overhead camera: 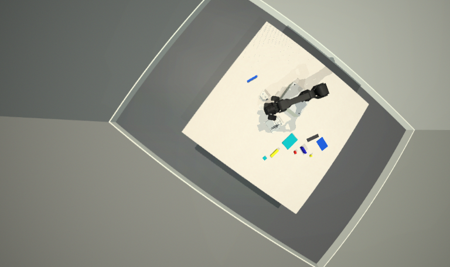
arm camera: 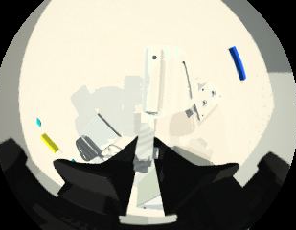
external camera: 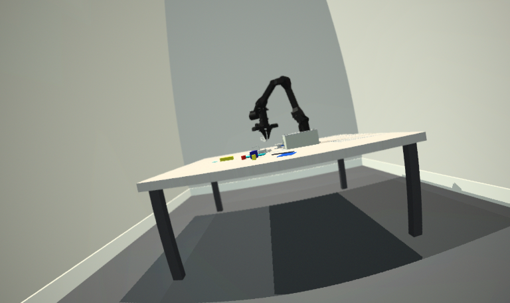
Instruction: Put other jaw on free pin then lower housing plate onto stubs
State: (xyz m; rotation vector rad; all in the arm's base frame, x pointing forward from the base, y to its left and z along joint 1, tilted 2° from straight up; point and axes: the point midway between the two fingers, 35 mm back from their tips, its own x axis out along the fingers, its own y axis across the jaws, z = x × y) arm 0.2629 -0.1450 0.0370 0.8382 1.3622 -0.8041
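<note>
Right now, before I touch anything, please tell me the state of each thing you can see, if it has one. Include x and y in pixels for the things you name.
Black parallel-jaw gripper (overhead camera: 272,108) (external camera: 265,136) (arm camera: 147,140): shut on a pale striped piece (arm camera: 145,136), above the table.
Flat cyan rectangular plate (overhead camera: 289,141) (external camera: 259,154): lying flat.
Flat blue rectangular plate (overhead camera: 321,143) (external camera: 287,154): lying flat.
Long yellow bar (overhead camera: 274,153) (external camera: 226,159) (arm camera: 49,143): lying on its side.
Long blue bar (overhead camera: 252,79) (arm camera: 237,63): lying down.
Gear teeth: cannot tell if meshed.
</note>
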